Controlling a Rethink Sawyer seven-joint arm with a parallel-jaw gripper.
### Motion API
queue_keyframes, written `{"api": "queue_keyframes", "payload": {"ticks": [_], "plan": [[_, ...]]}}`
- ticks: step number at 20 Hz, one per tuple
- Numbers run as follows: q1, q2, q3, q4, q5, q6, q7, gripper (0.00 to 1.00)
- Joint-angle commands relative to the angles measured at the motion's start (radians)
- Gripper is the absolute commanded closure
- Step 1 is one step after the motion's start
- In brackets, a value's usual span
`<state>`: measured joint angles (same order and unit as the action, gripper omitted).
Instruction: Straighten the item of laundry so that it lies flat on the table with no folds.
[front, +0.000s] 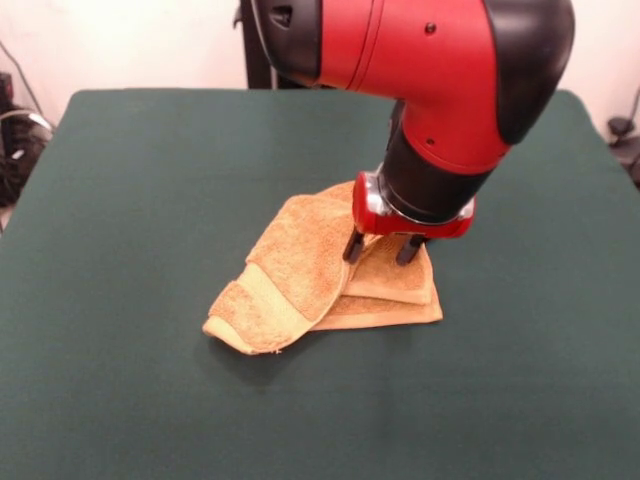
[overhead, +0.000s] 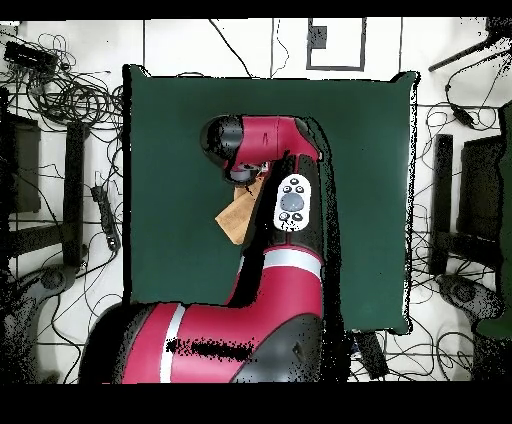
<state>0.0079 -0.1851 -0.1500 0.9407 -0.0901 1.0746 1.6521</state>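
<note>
The orange-tan towel (front: 296, 278) lies folded and bunched in several layers near the middle of the dark green table (front: 140, 200). One folded flap with a woven band runs toward the lower left. Flatter layers stick out at the lower right. My gripper (front: 380, 250) points down onto the towel's upper right part. Its two dark fingers (front: 352, 247) stand apart, with their tips at the cloth and nothing lifted. In the overhead view the arm covers most of the towel (overhead: 236, 215), and only a tan corner shows on the table (overhead: 170, 150). The gripper itself is hidden there.
The red and black arm (front: 430, 90) hangs over the towel's far side. Green cloth stretches wide on all sides of the towel. Cables (overhead: 70, 95) and dark equipment (overhead: 455, 210) lie on the floor beyond the table's edges.
</note>
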Motion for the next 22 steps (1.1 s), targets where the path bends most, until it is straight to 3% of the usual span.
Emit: {"api": "queue_keyframes", "payload": {"ticks": [1, 10, 17, 22], "plan": [[-0.013, 0.038, 0.079, -0.109, -0.022, 0.227, -0.050, 0.00], [-0.026, 0.080, 0.100, -0.249, -0.028, 0.348, -0.092, 0.00], [-0.029, 0.063, 0.103, -0.198, -0.033, 0.285, -0.094, 0.00], [-0.030, 0.027, 0.107, -0.067, -0.026, 0.134, -0.042, 0.00]]}}
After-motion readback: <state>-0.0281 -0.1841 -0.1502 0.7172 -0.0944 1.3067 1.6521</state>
